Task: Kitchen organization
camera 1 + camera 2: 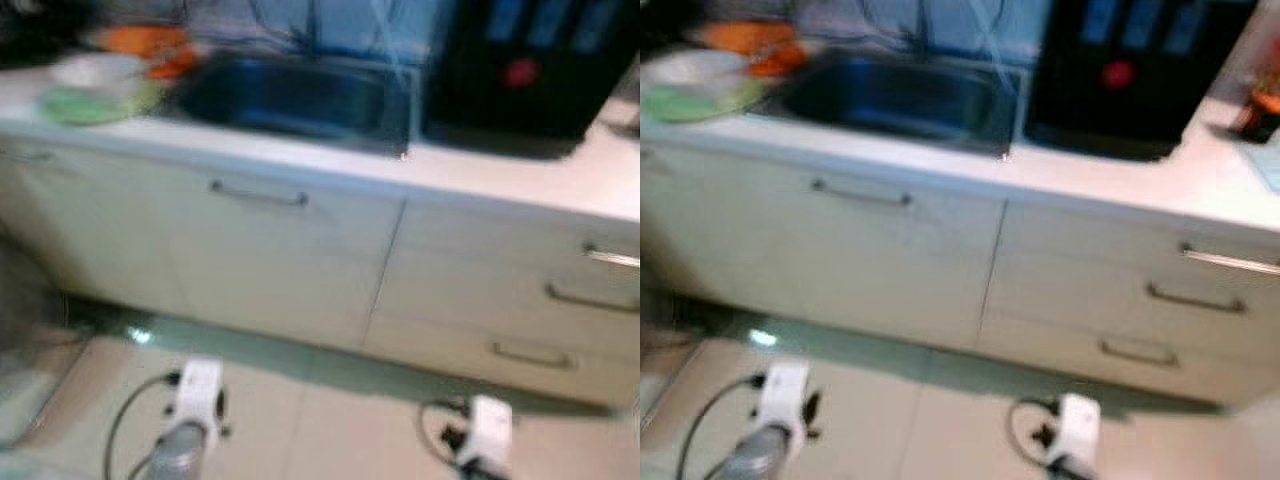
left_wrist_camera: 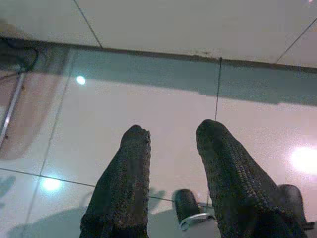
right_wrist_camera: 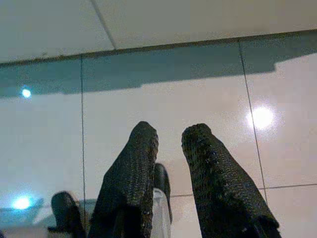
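1. Head views (left and right eye, one blurred scene). A pale worktop [image 1: 520, 175] is shown above cream cabinet doors and drawers [image 1: 300, 260]. A dark sink [image 1: 300, 100] is sunk near the worktop's middle; a black appliance [image 1: 520, 70] with a red spot is set just beside the sink's right rim. Towards the worktop's left end, a green plate [image 1: 85, 105], a white bowl [image 1: 95, 70] and something orange [image 1: 150, 45] are grouped; these are judged to be the things to be organised, though no single item is named by the task. A small dark item [image 1: 1255, 115] is seen near the worktop's right end. Both arms are hung low over the tiled floor [image 1: 320, 430].

2. Left wrist view. The left gripper [image 2: 171, 144] is seen released, its fingers parted over glossy tile, with nothing held.

3. Right wrist view. The right gripper [image 3: 168, 139] is likewise seen parted and empty above the floor.

4. Risks (judged). With the picture blurred, distance to the cabinet may be misread, so a handle [image 1: 258, 195] or the worktop's front edge may be struck on approach. A cable [image 2: 17, 57] lying on the floor by the plinth may be snagged. The crockery at the left end may be nudged over the edge by a careless reach.

5. Writing. No brand, label or lettering can be read; the blur is too heavy.
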{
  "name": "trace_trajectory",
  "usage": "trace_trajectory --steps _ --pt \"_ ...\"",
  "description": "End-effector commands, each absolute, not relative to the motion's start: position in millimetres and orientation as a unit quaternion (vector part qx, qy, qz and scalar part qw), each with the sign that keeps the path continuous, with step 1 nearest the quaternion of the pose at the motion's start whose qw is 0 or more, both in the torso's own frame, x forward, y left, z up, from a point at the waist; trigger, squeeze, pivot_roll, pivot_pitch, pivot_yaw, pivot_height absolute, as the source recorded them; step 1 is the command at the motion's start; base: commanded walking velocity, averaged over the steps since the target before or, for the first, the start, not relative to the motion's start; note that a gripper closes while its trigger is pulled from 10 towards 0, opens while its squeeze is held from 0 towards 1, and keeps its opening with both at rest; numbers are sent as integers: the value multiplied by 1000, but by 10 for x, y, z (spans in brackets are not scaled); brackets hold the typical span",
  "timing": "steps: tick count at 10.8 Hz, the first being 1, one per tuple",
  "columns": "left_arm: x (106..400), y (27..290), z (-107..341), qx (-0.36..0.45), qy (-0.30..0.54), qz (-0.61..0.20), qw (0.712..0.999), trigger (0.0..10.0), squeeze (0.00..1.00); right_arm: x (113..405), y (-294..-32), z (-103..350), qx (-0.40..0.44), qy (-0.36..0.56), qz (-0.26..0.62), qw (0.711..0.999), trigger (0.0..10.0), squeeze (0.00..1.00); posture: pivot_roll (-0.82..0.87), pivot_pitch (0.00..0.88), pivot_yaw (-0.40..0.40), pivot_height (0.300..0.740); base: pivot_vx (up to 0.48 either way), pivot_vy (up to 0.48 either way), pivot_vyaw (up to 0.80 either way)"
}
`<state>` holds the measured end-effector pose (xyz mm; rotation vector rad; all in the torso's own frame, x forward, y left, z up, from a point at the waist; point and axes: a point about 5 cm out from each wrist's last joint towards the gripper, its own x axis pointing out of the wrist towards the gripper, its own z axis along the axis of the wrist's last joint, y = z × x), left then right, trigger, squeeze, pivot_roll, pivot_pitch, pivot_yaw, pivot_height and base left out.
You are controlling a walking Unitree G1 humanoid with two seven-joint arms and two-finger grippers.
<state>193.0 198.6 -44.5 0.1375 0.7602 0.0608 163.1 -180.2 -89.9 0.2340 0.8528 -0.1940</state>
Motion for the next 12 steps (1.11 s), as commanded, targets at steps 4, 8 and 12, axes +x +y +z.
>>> trace_trajectory --steps 4,8,12 --pt "1960 1955 -429 67 370 37 926 10000 0 1688 -1841 -870 114 403 -97 903 10000 0 -80 0 -72 740 0 60 0" --pt "1953 1957 -431 69 371 39 925 10000 0 1690 -1840 -868 117 402 -98 903 10000 0 -79 0 -73 740 0 352 0" --pt "1942 1959 -433 72 373 43 924 10000 0 1691 -1829 -868 114 402 -96 904 10000 0 -78 0 -73 740 0 355 -200"
